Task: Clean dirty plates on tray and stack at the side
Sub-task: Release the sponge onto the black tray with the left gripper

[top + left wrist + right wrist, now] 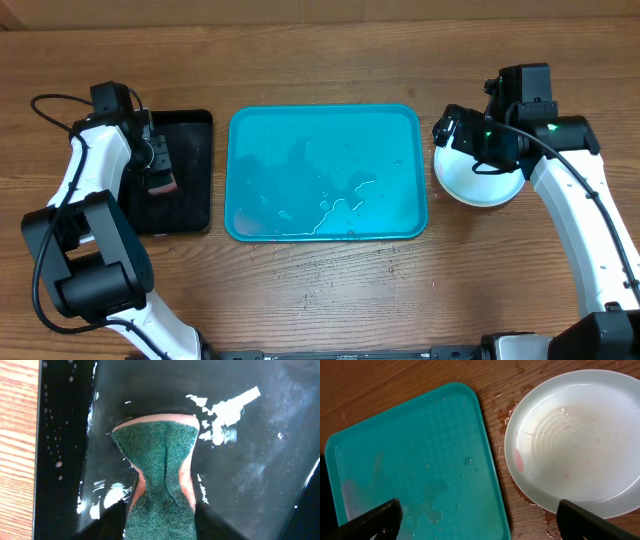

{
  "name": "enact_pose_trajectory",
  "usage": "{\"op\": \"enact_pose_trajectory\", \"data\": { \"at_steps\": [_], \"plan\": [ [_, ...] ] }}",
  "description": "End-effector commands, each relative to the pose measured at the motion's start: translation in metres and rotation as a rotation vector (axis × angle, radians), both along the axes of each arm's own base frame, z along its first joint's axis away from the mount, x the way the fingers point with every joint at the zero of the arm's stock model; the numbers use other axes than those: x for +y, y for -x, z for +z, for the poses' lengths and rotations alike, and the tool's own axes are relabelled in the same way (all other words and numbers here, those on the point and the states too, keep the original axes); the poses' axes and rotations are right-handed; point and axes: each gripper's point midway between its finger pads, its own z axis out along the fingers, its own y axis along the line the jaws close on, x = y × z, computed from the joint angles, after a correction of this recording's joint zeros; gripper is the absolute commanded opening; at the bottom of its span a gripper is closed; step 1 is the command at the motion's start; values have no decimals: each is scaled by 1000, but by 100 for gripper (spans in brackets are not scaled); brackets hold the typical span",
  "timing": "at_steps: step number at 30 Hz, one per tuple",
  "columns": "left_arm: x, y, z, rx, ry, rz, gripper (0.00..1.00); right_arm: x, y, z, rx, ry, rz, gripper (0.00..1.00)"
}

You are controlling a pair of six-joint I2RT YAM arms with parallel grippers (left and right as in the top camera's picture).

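Plate [478, 182], white to pale mint, sits on the table [330, 300] just right of the teal tray [300, 130], apart from its rim. It's upright, and its inside is wet w/ a red-orange smear [519, 461] on the left inner wall. Can't tell if other plates lie under it. Teal tray holds no plates, only water puddles [340, 205] and drops, mostly toward the middle of the near side. Table is wet around the plate's left edge.

Right gripper [480, 522] hovers over the plate and the tray's right edge w/ jaws spread wide, nothing between them.

Left gripper [160, 525] is over the black tray [190, 130], left of the teal one. Its fingers flank a sponge [155, 455] w/ a green scrub face and pinkish-orange body, pinched to an hourglass at mid-length, far end resting on the wet black tray. Fingers sit right at the sponge's sides, so can't tell if they clamp it or have let go.
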Motion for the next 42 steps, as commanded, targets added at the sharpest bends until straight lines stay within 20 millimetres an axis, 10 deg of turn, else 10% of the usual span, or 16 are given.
{"op": "enact_pose_trajectory", "data": {
  "at_steps": [1,10,13,17,26,34,42],
  "plan": [
    [1,-2,1,8,-9,0,61,4,1,-1,1,1,23,100],
    [-8,-29,117,-119,-31,-17,61,7,-2,29,-60,-5,56,100],
    [-22,-28,162,-167,-41,-47,100,6,0,60,-120,17,94,100],
    [-41,-30,203,-251,-52,-91,100,3,13,114,-216,55,130,100],
    [-59,-31,203,-253,-49,-133,100,-11,92,197,-351,94,95,100],
    [-59,-31,203,-253,-49,-133,100,-5,167,204,-343,35,116,100],
    [-59,-31,203,-252,-49,-133,100,-13,187,189,-254,70,105,100]
  ]
}}
